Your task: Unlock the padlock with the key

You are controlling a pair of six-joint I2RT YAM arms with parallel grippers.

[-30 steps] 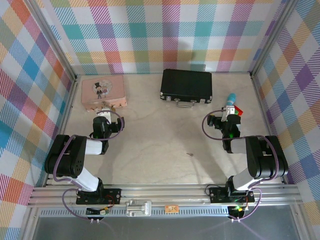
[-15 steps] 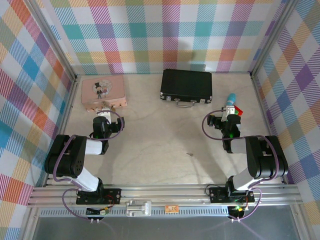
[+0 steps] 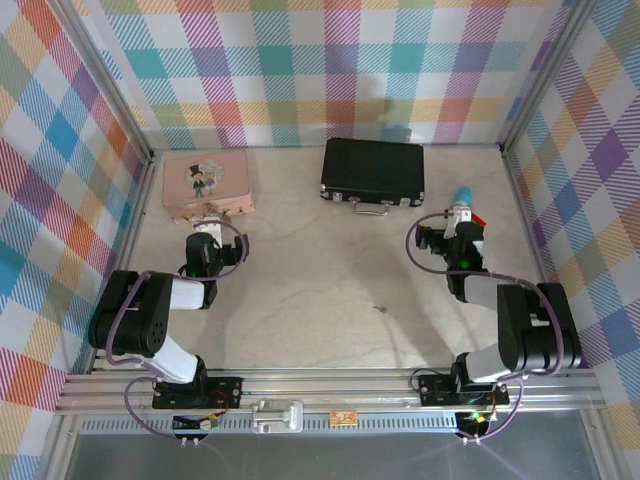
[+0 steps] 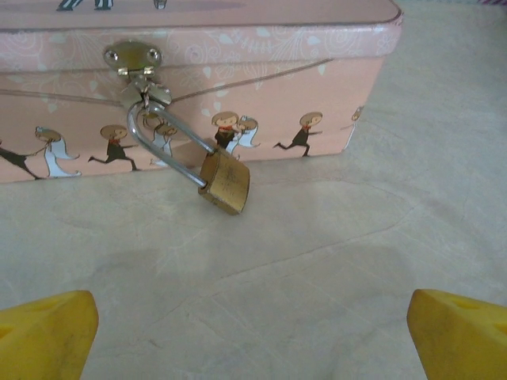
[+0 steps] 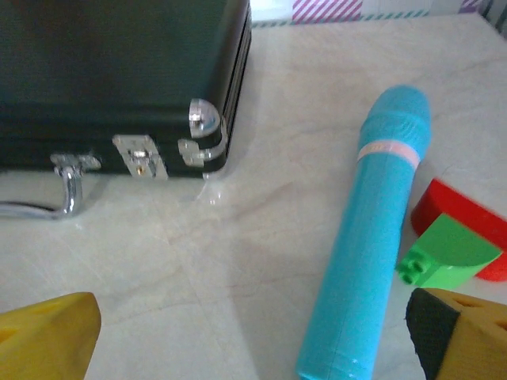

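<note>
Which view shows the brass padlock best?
Left wrist view: the small brass-yellow padlock sits close up, its silvery shackle through the pink tin's clasp. In the top external view it is too small to tell.

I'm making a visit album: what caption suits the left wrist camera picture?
Small brass padlock, its silvery shackle hooked through the clasp of a pink illustrated tin, yellow fingertips wide apart below.

Pale marbled table [image 3: 310,250] enclosed on three sides by pastel plaid walls [image 3: 330,60]; aluminium rail [image 3: 330,384] along the near edge; soft, even light.
</note>
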